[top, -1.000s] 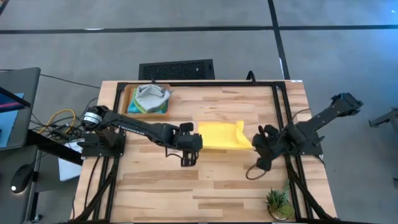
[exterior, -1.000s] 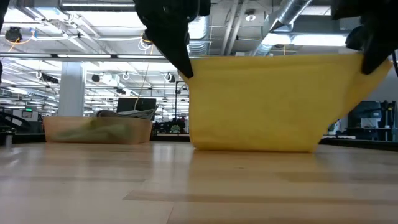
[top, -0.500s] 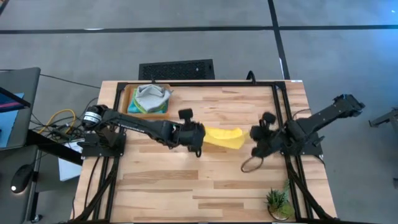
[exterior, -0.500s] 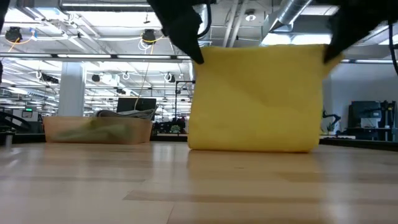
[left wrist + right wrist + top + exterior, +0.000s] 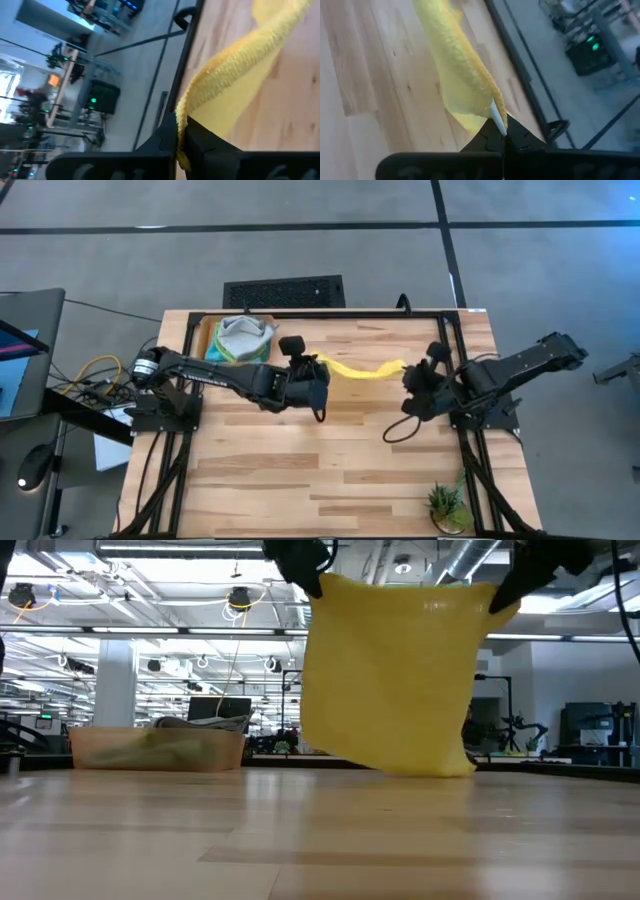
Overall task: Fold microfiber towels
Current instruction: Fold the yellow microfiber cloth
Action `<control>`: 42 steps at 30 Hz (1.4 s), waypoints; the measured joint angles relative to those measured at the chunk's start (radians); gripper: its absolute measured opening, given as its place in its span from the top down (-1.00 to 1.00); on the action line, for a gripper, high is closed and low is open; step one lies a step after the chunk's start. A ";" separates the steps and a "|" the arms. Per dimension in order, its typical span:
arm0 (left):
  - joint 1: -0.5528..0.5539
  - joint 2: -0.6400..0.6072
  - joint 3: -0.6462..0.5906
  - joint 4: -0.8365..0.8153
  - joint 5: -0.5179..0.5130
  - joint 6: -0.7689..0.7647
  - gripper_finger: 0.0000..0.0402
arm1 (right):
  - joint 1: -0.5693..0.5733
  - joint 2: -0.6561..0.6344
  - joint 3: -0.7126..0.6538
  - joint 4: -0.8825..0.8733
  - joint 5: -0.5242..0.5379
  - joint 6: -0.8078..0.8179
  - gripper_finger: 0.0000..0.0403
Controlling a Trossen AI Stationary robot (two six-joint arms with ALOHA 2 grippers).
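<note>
A small potted plant (image 5: 446, 506) stands at the bench's (image 5: 330, 480) near right corner, and the whole near half of the wooden top lies bare between the black frame rails along the left and right edges.

Past the middle, one yellow towel (image 5: 362, 369) hangs in the air, stretched between the two arms; from table height it hangs as a sheet with its lower edge clear of the wood. The left gripper (image 5: 312, 368) has its fingers (image 5: 170, 135) clamped on one top corner, left of the bench's centre. The right gripper (image 5: 415, 380) has its fingers (image 5: 492, 136) clamped on the other top corner, close to the right edge rail.

At the far left corner sits one shallow tray (image 5: 209, 340) holding a heap of towels (image 5: 243, 338): grey on top, with green and blue showing beneath; how many lie under them cannot be told. The far edge to the right of the tray is open wood.
</note>
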 joint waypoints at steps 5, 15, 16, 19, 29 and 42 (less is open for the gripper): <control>-0.003 -0.003 0.010 -0.046 0.115 -0.075 1.00 | 0.004 0.000 0.011 -0.014 -0.064 0.066 0.97; -0.090 0.009 -0.042 -0.172 0.421 -0.285 1.00 | 0.153 0.086 -0.086 -0.005 -0.338 0.268 0.96; -0.105 0.009 -0.042 -0.176 0.450 -0.305 1.00 | 0.175 0.099 -0.087 -0.005 -0.349 0.286 0.96; -0.155 0.009 -0.042 -0.168 0.510 -0.347 1.00 | 0.236 0.154 -0.090 0.006 -0.381 0.355 0.97; -0.287 0.043 -0.092 -0.093 0.608 -0.535 1.00 | 0.372 0.318 -0.089 0.171 -0.492 0.449 0.97; -0.331 0.182 -0.125 -0.067 0.623 -0.635 1.00 | 0.348 0.435 -0.092 0.216 -0.468 0.432 0.96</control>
